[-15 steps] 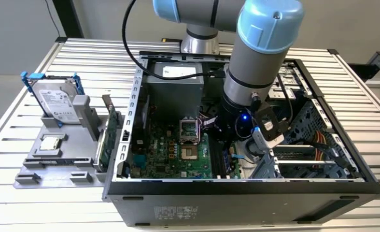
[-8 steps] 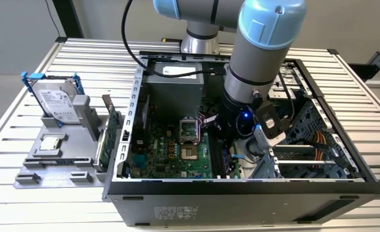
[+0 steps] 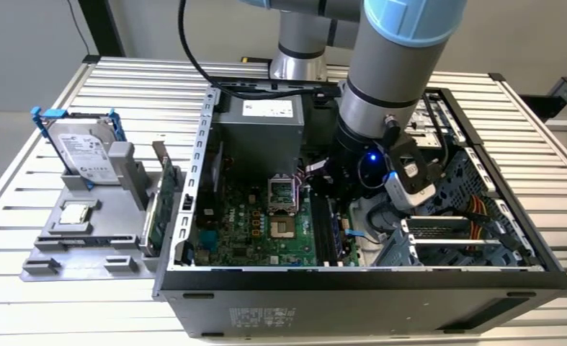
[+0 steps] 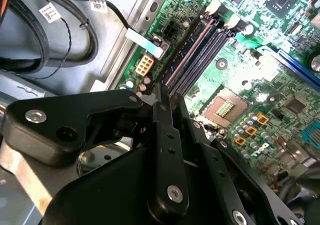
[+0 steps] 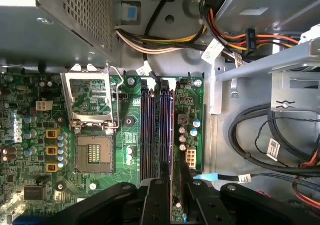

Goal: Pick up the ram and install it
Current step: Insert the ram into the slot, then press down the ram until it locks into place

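Gripper inside the PC case, fingers over the ram, not gripping it; we see the stick edge-on at the mobo's DIMM slots, 3 o'clock of the CPU socket.

Matt black plastic pincer, ribbed metal table

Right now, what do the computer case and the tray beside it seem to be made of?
The computer case looks like bare sheet metal: dull grey, thin folded edges, rows of punched holes. The tray at the exterior view's left looks like moulded grey plastic, matte, with blocky raised holders; I cannot be sure.
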{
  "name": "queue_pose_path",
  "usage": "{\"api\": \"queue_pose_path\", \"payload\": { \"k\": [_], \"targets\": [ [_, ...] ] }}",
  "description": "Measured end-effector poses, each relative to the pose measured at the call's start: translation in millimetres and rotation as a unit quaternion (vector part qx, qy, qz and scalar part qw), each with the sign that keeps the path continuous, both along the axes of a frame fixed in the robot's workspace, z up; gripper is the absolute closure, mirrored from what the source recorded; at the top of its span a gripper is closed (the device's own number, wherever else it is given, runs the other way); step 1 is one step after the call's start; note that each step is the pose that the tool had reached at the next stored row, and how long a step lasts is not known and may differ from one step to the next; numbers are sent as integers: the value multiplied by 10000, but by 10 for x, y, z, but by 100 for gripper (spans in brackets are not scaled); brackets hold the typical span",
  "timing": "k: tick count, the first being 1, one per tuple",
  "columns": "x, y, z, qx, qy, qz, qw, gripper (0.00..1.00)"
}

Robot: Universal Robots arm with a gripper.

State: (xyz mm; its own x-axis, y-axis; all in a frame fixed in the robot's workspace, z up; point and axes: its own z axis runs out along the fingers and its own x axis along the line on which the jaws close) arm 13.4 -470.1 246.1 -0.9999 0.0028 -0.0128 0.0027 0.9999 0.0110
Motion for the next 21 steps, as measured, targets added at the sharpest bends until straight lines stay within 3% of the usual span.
{"api": "queue_pose_path", "payload": {
  "k": [1, 2, 21],
  "targets": [
    [0, 0, 0, 0, 0, 0, 10000, 0],
    [0, 0, 0, 0, 0, 0, 10000, 100],
    [0, -2, 1, -1, 0, 32, 10000, 100]
  ]
}}
